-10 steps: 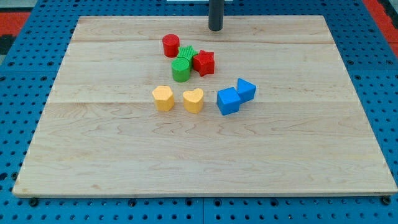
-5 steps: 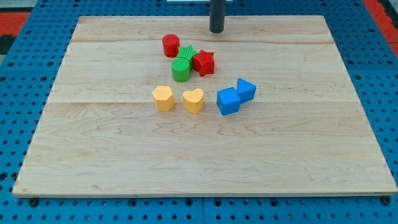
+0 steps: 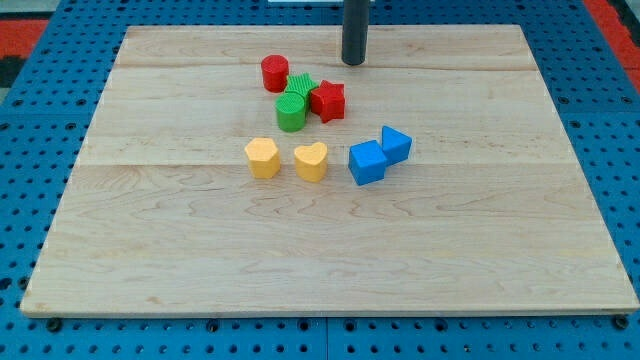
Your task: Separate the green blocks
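Observation:
A green cylinder [image 3: 291, 112] stands touching a second green block [image 3: 304, 86] just above it; that block's shape is partly hidden. A red cylinder [image 3: 275, 73] sits to their upper left and a red star-shaped block [image 3: 328, 100] touches them on the right. My tip [image 3: 353, 62] rests on the board above and to the right of this cluster, apart from every block, about a block's width from the red star.
Two yellow blocks, a hexagon-like one [image 3: 262, 157] and a heart [image 3: 311, 161], lie below the cluster. Two blue blocks [image 3: 367, 161] [image 3: 396, 144] touch each other to the right. The wooden board [image 3: 150, 250] lies on a blue pegboard.
My tip has slid a little down and to the right, toward the cluster. No block has moved.

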